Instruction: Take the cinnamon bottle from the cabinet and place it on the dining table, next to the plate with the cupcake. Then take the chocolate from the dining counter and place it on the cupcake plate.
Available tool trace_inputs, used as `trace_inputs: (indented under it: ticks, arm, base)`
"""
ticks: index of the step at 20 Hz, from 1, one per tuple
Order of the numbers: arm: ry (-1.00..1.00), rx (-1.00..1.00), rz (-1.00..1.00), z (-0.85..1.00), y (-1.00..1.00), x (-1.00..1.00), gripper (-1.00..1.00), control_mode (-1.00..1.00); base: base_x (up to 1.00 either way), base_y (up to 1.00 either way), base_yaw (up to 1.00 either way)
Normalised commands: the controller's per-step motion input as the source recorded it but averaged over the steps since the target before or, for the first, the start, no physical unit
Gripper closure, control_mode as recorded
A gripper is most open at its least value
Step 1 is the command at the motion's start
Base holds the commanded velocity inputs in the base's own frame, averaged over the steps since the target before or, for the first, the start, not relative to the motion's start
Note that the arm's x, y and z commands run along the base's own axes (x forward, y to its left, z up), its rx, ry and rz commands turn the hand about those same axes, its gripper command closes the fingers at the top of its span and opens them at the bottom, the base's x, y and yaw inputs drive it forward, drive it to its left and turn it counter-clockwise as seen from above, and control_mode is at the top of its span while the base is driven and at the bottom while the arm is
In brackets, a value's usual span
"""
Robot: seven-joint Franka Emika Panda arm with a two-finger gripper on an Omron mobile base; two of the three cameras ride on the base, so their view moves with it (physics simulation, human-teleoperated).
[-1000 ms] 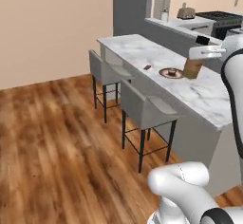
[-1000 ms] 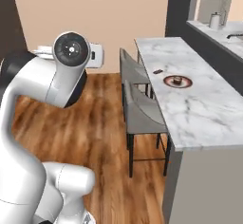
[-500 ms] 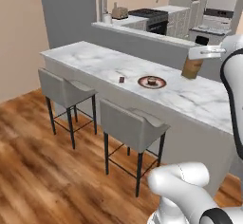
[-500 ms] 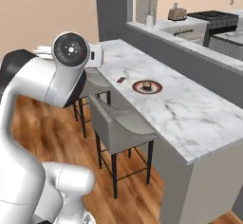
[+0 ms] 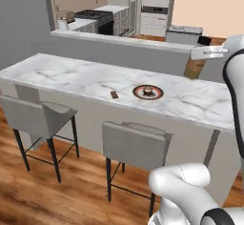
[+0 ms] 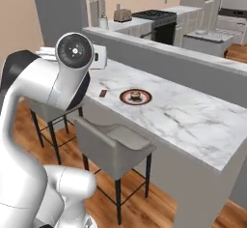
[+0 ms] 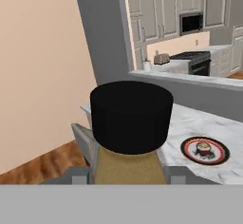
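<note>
My gripper (image 5: pixel 197 60) is shut on the cinnamon bottle (image 5: pixel 194 68), holding it in the air in front of the dining table (image 5: pixel 71 76), not yet over it. In the hand view the bottle's black cap (image 7: pixel 131 116) and amber body (image 7: pixel 127 168) sit close in front. The red-rimmed plate (image 7: pixel 204 150) with the cupcake (image 7: pixel 204 146) lies beyond to the right on the marble. The cupcake (image 5: pixel 147 90) sits mid-plate. The chocolate (image 5: pixel 114 94) lies flat just left of the plate. From the right base camera, the plate (image 6: pixel 135 96) and chocolate (image 6: pixel 102 93) lie beside my arm.
Two grey stools (image 5: pixel 37 117) (image 5: pixel 136 143) stand against the counter's front. A raised grey ledge (image 5: pixel 119 40) runs along its back. A stove (image 5: pixel 95 19) and cabinets lie beyond. Wooden floor (image 5: pixel 57 200) spreads in front.
The base has driven and turned, so the whole scene shifted; the counter now lies broadside and closer. The bottle stays in the shut gripper.
</note>
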Motion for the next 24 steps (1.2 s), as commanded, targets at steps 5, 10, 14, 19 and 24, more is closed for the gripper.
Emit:
trace_inputs:
  ticks: [5, 10, 14, 19, 24]
  arm:
    - [0.0, 0.0, 0.0, 0.0, 0.0, 0.0, 1.0, 1.0]
    - [0.0, 0.0, 0.0, 0.0, 0.0, 0.0, 1.0, 1.0]
    - [0.0, 0.0, 0.0, 0.0, 0.0, 0.0, 1.0, 1.0]
    - [0.0, 0.0, 0.0, 0.0, 0.0, 0.0, 1.0, 1.0]
    - [0.0, 0.0, 0.0, 0.0, 0.0, 0.0, 1.0, 1.0]
  base:
    - [0.29, 0.91, -0.42]
    - [0.69, 0.53, -0.45]
    - [0.76, 0.43, -0.44]
    - [0.71, 0.36, -0.4]
    - [0.6, 0.25, -0.4]
